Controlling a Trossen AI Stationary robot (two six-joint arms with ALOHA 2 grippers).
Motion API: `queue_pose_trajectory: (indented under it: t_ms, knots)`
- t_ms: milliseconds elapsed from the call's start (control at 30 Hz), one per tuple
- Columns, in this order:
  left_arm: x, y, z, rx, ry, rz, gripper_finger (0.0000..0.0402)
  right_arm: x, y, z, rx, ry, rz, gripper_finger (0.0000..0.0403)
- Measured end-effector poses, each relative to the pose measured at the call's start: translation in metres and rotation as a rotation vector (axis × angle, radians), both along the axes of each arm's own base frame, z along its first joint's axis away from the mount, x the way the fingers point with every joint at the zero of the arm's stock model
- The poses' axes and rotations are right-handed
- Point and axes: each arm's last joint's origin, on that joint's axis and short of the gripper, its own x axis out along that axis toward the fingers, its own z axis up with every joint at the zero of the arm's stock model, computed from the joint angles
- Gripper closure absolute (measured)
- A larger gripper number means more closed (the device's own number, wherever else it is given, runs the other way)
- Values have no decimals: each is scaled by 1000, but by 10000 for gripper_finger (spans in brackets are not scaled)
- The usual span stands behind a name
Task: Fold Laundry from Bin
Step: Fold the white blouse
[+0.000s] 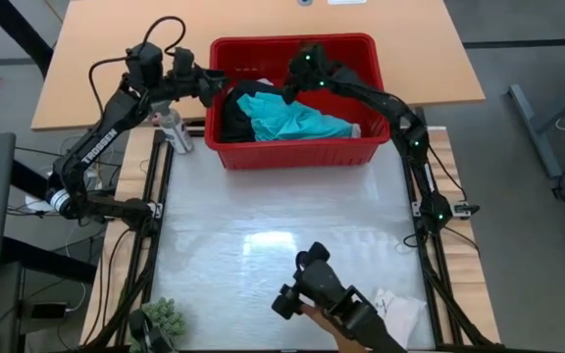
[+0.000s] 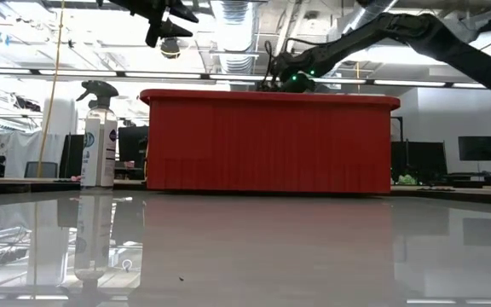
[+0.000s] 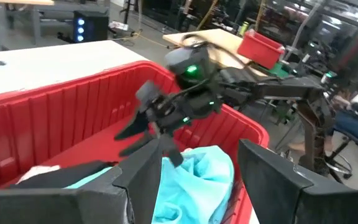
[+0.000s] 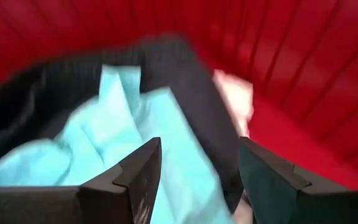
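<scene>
The red bin stands at the table's far side and holds the laundry. A turquoise shirt lies on top in the middle. Black clothing is at the bin's left end, and a pale pink-white piece lies by the wall. My right gripper hangs open inside the bin, slanting down just above the shirt and the black cloth; I cannot see it touch either. My left gripper stands open and about level above the bin's left rim, with nothing between its fingers.
A spray bottle stands just left of the bin. At the near edge there are a small green plant, a white cloth and a dark device held by a person's hand. The grey mat in front of the bin lies bare.
</scene>
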Motion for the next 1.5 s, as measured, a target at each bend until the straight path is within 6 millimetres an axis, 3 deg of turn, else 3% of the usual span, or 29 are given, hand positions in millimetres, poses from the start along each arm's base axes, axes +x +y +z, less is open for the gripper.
queue_pose_trajectory:
  t_ms: [167, 300, 567, 700, 967, 1167, 1333, 1500]
  knots:
    - [-7, 5, 0, -25, -14, 32, 203, 6, -1, 14, -95, -101, -38, 177]
    - [-11, 7, 0, -41, -23, 34, 203, 1, -7, 15, -150, -69, -137, 184]
    - [-15, 10, 0, -40, -23, 57, 203, -58, -51, 5, 36, -79, -333, 189]
    - [-16, 11, 0, -35, -20, 84, 203, -68, -61, -14, 163, -74, -303, 189]
    - [-16, 11, 0, -62, -33, 88, 203, -53, -68, -55, 211, -33, -276, 189]
    - [-16, 11, -1, -72, -26, 111, 203, -42, -67, -57, 102, -8, -327, 189]
    - [-17, 11, -3, -80, -14, 130, 203, -41, -68, -75, 96, 84, -327, 189]
    - [-17, 11, -3, -85, -15, 136, 203, -29, -64, -93, 176, 68, -217, 189]
